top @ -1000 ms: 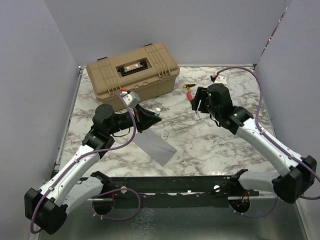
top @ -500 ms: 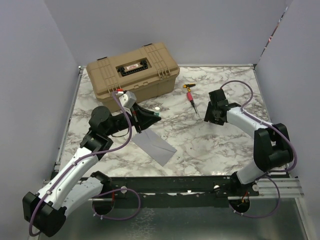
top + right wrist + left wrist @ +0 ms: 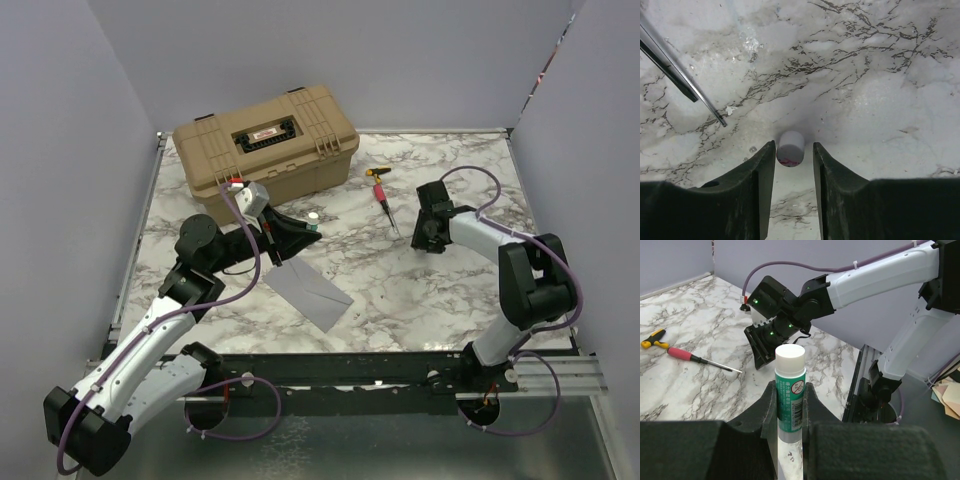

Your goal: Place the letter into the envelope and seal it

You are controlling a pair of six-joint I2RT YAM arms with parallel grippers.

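Sealing stage, I reckon: my left gripper is clamped on the glue stick just beside the flat envelope, letter nowhere in sight. My right gripper sits half-parted around a small white cap, not gripping; next it needs a gentle squeeze.

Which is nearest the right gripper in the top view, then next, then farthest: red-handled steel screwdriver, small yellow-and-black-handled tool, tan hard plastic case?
1. Red-handled screwdriver, just left of the right gripper.
2. Yellow-and-black-handled tool, farther back, beyond the screwdriver.
3. Tan plastic case, far-left corner.
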